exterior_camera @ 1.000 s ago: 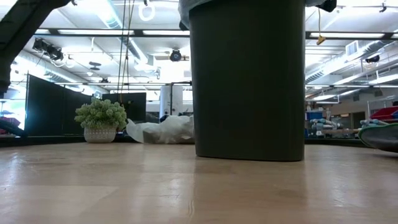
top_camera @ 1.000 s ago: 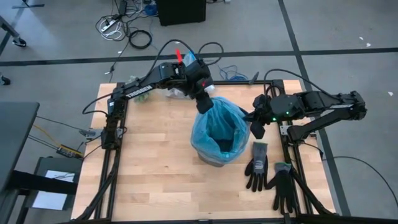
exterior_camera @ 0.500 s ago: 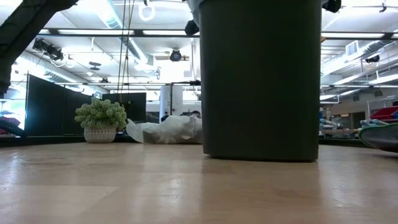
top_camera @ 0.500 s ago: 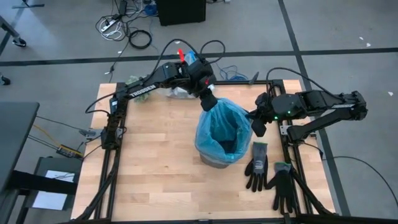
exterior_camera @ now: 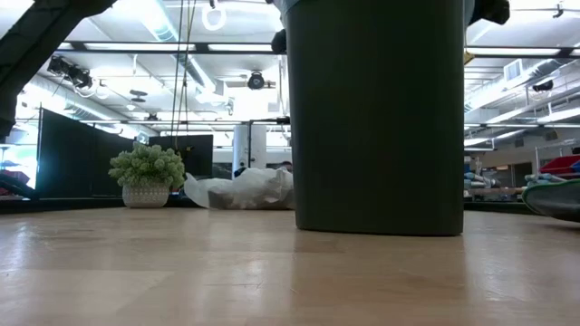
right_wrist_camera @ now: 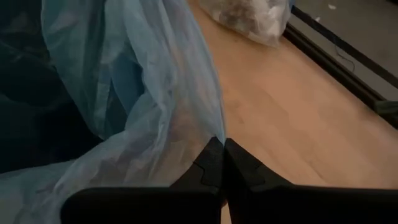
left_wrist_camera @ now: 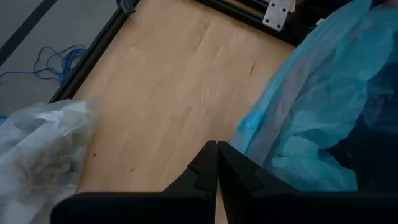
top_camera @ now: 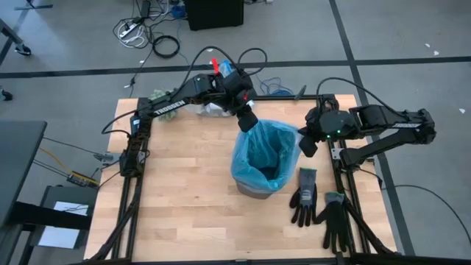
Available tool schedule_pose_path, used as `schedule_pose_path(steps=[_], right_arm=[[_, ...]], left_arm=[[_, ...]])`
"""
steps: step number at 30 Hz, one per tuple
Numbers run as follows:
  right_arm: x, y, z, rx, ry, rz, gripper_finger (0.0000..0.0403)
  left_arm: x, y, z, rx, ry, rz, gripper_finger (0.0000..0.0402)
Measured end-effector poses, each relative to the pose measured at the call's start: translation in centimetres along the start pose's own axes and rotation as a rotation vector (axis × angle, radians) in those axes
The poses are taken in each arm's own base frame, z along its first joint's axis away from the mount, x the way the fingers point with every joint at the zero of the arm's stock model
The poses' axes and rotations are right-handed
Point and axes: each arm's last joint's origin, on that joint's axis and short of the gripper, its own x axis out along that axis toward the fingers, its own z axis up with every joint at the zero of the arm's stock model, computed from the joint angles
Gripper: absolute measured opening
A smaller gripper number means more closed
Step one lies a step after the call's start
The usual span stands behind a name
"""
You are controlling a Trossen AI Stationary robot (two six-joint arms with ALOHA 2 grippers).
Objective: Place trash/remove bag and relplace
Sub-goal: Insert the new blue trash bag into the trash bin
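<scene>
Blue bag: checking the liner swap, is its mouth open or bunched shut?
Open: the blue bag spreads over the bin's rim, dark inside visible.

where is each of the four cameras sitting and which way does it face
High view: above the table, looking down at a slant; both arms, light-blue bag in the bin, black gloves.
Low view: table-top height, looking level at the black bin; an arm's edge at upper left.
Left wrist view: on the left arm, past the left gripper, shut on the bag's edge.
Right wrist view: on the right arm, past the right gripper, shut on the opposite edge.
Both wrist views share the blue bag and the grey-white bag.
</scene>
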Motion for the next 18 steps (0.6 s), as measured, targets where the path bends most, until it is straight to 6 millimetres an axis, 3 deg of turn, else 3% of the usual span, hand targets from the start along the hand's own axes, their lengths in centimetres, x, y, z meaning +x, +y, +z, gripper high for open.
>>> schedule_pose_path(steps=[11,18], right_arm=[[2.6,0.4,0.4,-0.116,0.084,-0.039,0.0],[3.7,0.1,-0.4,-0.206,0.156,-0.001,0.0]], left_arm=[[1.8,-0.1,-0.1,0.022,0.028,-0.02,0.0019],[1.9,-0.1,-0.1,0.022,0.035,-0.027,0.0019]])
